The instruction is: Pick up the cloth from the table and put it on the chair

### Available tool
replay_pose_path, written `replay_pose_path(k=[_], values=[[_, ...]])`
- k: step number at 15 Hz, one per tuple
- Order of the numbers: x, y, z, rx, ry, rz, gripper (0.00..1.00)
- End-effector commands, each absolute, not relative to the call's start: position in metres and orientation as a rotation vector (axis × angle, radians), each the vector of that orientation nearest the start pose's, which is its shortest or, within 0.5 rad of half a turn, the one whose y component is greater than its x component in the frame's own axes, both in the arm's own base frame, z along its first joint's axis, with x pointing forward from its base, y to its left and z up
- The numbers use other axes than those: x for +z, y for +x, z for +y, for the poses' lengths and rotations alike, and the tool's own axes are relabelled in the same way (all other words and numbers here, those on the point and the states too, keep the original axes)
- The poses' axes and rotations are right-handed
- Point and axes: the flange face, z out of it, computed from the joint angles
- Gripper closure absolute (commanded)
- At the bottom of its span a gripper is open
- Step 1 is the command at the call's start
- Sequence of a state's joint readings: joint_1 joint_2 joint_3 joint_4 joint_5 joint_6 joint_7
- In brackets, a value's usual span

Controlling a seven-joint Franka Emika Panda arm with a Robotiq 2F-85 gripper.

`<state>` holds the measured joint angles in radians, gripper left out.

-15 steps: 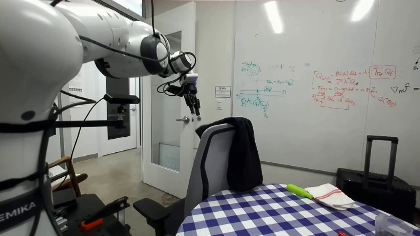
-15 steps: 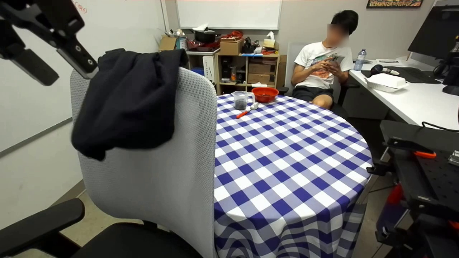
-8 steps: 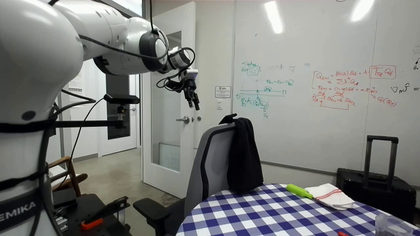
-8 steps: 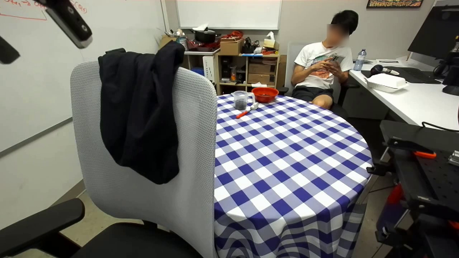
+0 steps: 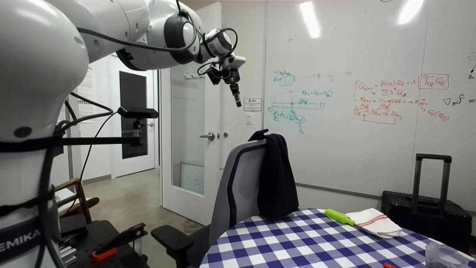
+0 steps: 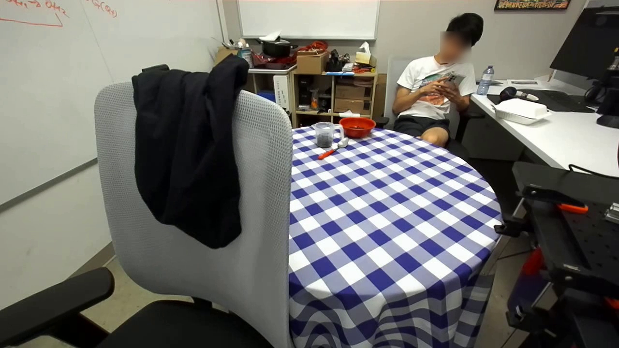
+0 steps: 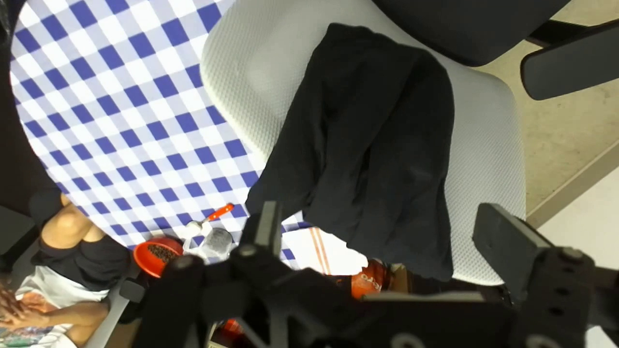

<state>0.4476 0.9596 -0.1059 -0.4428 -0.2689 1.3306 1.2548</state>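
The black cloth (image 5: 277, 178) hangs over the top of the grey chair's backrest (image 5: 240, 190). In an exterior view the cloth (image 6: 186, 159) drapes down the backrest (image 6: 261, 203), with a fold standing up at the top edge. My gripper (image 5: 238, 104) is above the chair, apart from the cloth, pointing down. In the wrist view my gripper (image 7: 379, 217) has its fingers wide apart with nothing between them; the cloth (image 7: 372, 135) lies on the chair back (image 7: 483, 135) below. The gripper is out of frame in an exterior view.
The checkered table (image 6: 387, 203) stands beside the chair. It bears a white striped towel (image 5: 372, 221), a green-handled tool (image 5: 338, 217), a clear cup (image 6: 324, 135), a red-handled utensil (image 6: 329, 153) and a red bowl (image 6: 357, 126). A person (image 6: 430, 92) sits behind the table.
The gripper has risen away from the chair and left an exterior view. The cloth's loose side, earlier swung out beside the backrest, has dropped and now hangs still.
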Motion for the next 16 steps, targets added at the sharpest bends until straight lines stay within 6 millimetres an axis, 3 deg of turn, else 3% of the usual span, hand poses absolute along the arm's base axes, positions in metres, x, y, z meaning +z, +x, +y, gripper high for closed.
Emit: replay_pose_path(k=[1,4,9,13,16], values=[[0.502,0.719,0.192,-0.291,-3.104,1.467,0.0],[0.491,0.736,0.12,-0.202,-3.057,1.578,0.0],[0.455,0.756,0.009,-0.05,-2.959,1.663,0.0],[0.431,0.762,-0.057,0.013,-2.958,1.608,0.0],[0.42,0.767,-0.094,-0.008,-2.989,1.474,0.0]])
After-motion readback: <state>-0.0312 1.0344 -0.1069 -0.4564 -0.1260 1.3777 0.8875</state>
